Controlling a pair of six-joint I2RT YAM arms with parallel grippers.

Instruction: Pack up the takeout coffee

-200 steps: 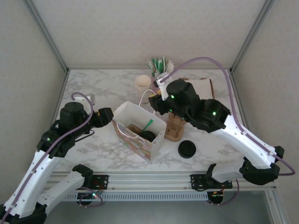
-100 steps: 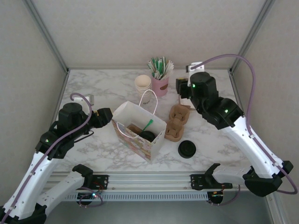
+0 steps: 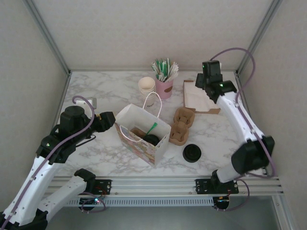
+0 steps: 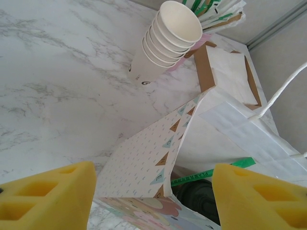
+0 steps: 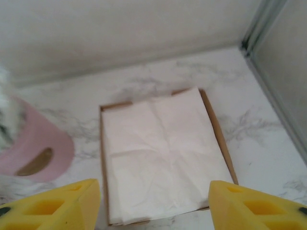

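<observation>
Looks late in the packing, with the small black-lidded takeout coffee cup (image 3: 152, 140) already down inside the white patterned paper bag (image 3: 141, 146) mid-table, and the left gripper (image 3: 108, 118) spread at the bag's 9 o'clock, pinching nothing. Probably calls next for lowering the right gripper (image 3: 203, 83), its yellow foam pads (image 5: 53, 203) spread and empty, onto the brown cardboard tray (image 4: 206, 68) of white napkins at the bag's 2 o'clock, then closing on one sheet. Hard to read inside the bag: just a dark lid and a thin green stirrer (image 3: 152, 127), cup wall hidden.
</observation>
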